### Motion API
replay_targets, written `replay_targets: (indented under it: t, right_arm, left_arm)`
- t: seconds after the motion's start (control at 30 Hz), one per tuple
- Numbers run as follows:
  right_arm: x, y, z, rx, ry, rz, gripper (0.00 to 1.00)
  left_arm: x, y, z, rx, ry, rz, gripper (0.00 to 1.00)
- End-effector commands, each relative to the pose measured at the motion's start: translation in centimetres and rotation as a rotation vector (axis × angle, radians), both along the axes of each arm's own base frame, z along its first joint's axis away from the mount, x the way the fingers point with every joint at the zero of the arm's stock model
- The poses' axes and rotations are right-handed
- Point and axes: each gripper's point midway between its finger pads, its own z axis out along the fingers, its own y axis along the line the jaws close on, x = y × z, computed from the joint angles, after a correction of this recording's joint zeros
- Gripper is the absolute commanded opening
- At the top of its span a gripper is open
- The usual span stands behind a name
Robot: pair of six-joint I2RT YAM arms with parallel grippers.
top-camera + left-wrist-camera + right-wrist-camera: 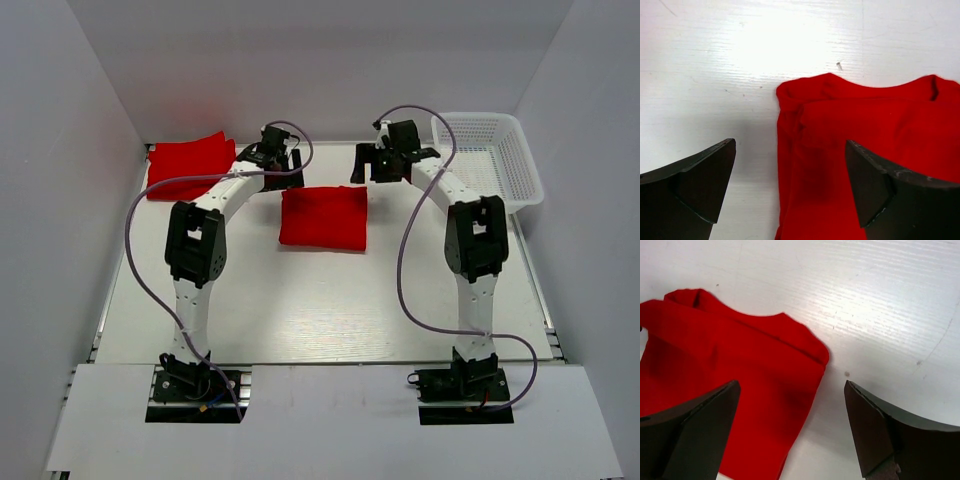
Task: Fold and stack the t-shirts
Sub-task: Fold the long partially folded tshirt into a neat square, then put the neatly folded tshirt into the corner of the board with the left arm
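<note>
White table [300, 320] holds a folded red t-shirt [323, 217] at its middle and a red pile [190, 165] at the far left. Left gripper [283, 166] and right gripper [380, 165] hover open and empty over the t-shirt's far corners. Best to pinch all layers evenly, so it lifts flat.

Far t-shirt pile [188, 166]: layer count unclear, perhaps two.
</note>
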Motion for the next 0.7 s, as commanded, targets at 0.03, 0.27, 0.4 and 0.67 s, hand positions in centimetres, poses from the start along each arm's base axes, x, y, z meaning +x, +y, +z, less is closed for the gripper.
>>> replay_targets:
  t: [0.03, 0.27, 0.4, 0.67]
  right_arm:
    - [-2.2, -0.5, 4.4, 0.017, -0.061, 0.032, 0.9]
    - [-6.2, -1.2, 5.6, 0.043, -0.084, 0.049, 0.9]
    - [-8.0, -1.9, 5.6, 0.044, -0.085, 0.039, 0.9]
    - [-10.3, -2.0, 6.5, 0.071, -0.089, 0.053, 0.9]
  left_arm:
    - [-1.1, -0.2, 4.0, -0.041, -0.078, -0.074, 1.0]
    - [-3.8, -2.5, 1.5, -0.05, -0.049, -0.282, 1.0]
    - [-3.6, -2.0, -0.6, -0.049, 0.006, -0.255, 1.0]
    - [-3.0, -1.7, -5.6, -0.012, 0.112, -0.206, 0.88]
